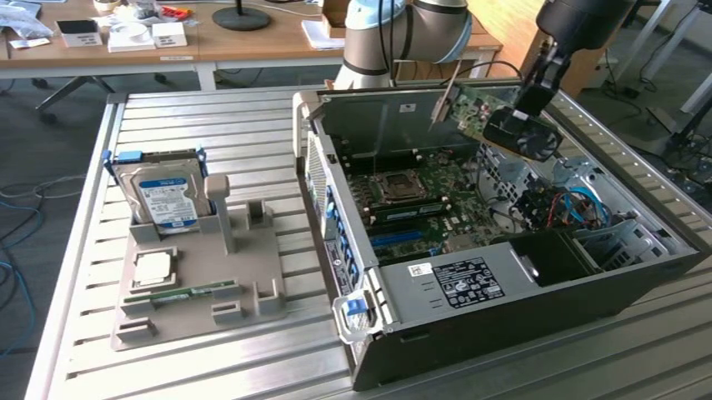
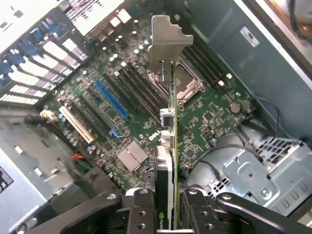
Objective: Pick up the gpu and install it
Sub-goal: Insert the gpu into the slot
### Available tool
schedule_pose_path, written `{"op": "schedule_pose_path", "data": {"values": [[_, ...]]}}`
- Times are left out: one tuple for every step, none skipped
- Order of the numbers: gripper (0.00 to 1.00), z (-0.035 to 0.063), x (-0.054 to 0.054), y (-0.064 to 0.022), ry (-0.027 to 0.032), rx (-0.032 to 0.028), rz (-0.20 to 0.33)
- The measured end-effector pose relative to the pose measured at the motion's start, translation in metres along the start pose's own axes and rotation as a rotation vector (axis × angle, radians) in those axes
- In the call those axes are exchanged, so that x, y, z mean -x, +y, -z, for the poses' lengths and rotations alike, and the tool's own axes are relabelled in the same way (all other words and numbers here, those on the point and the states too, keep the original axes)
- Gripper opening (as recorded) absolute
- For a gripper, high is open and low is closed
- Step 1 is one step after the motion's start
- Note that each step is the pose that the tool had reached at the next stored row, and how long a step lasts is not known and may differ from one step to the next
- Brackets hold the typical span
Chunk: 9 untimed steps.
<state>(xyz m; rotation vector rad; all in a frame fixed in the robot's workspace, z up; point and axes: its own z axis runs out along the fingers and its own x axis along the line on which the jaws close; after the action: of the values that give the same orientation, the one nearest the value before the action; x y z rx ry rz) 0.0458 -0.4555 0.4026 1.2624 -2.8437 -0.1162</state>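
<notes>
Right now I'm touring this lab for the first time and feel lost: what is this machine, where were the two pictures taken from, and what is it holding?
The machine is a grey jointed robot arm ending in a black two-fingered gripper. One picture comes from a camera standing off the arm; the other looks out from its wrist. The gripper is clamped on the gpu, a thin green-and-black card with a round fan, held over the green motherboard of an open dark computer case. On the slatted metal table, at the exterior view's left, a grey holder carries a silver hard drive and a narrow green memory stick.
</notes>
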Motion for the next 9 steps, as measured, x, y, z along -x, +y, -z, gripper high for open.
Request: {"op": "schedule_pose_path", "data": {"values": [[0.27,0.0,0.0,0.0,0.0012,0.0001,0.015],[0.27,0.0,0.0,0.0,0.0023,0.0001,0.029],[0.27,0.0,0.0,0.0,0.0033,0.0002,0.042],[0.27,0.0,0.0,0.0,0.0046,0.0003,0.056],[0.27,0.0,0.0,0.0,0.0056,0.0003,0.069],[0.27,0.0,0.0,0.0,0.0065,0.0004,0.082],[0.27,0.0,0.0,0.0,0.0075,0.0003,0.092],[0.27,0.0,0.0,0.0,0.0077,0.0004,0.095],[0.27,0.0,0.0,0.0,0.0077,0.0004,0.095]]}}
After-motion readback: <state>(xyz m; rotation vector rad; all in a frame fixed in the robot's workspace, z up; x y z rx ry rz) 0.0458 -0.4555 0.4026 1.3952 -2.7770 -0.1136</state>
